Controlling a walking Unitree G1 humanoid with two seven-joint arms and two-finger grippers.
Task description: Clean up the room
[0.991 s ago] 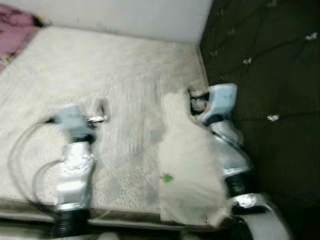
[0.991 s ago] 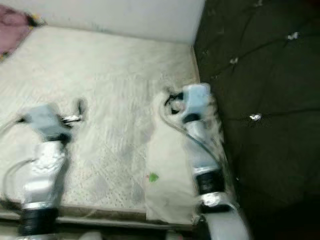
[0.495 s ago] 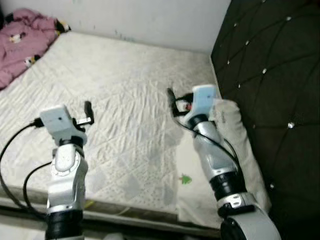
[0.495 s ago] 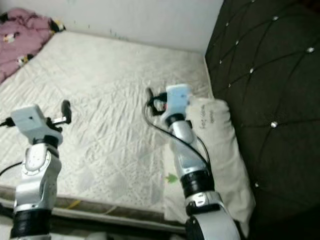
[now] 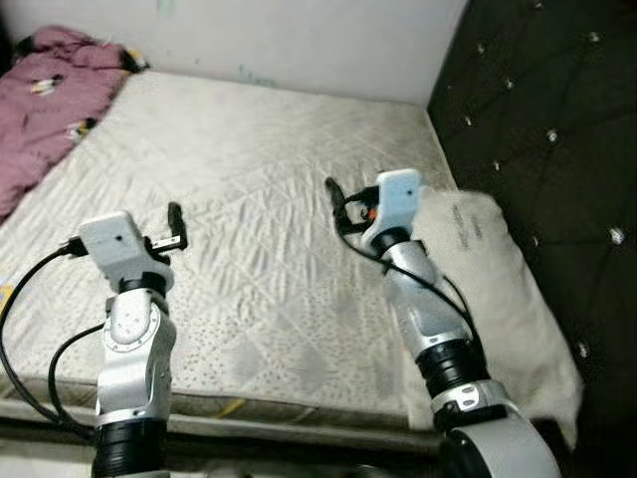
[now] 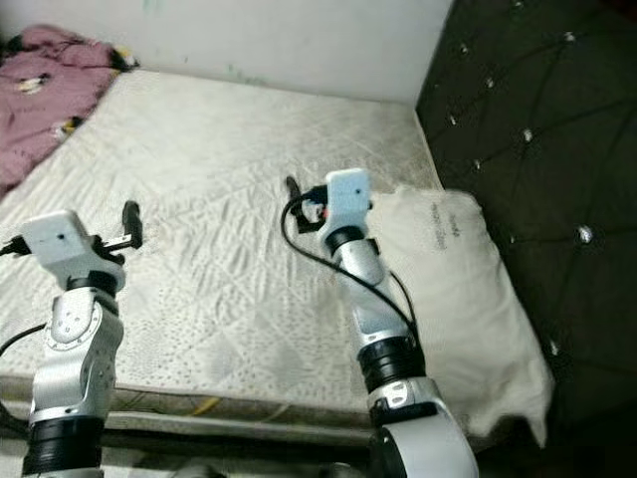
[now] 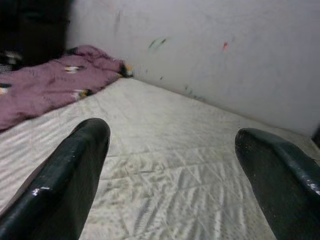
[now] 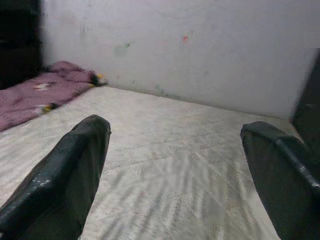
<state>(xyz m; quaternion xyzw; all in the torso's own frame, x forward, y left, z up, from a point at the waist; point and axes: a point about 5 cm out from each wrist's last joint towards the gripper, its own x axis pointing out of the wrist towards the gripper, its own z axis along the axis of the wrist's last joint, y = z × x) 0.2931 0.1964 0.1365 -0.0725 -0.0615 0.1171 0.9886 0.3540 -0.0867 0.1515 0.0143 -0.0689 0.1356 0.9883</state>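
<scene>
Two main items remain on the bed (image 5: 249, 199), whose mattress is bare and quilted. Item one: white pillow (image 6: 448, 289), lying flat along the head edge of the mattress, up against the dark tufted headboard (image 5: 537, 110), its near end reaching the front corner; judged as already in its proper place. Item two: pink blanket (image 5: 50, 90), heaped in a crumpled pile at the far left corner beside the wall (image 5: 299, 40); judged as not yet folded or spread. Left pincer (image 5: 176, 224): raised over the front left part of the mattress, fingers apart, holding nothing; its wrist view looks between both spread fingers toward the blanket. Right pincer (image 5: 336, 194): raised over the mattress just beside the pillow's inner edge, fingers likewise spread wide in its wrist view, holding nothing and not touching the pillow. Progress, as judged: pillow step appears finished; blanket is the evident remainder, well apart from both pincers, so the robot would need to move along the bed to reach it.
</scene>
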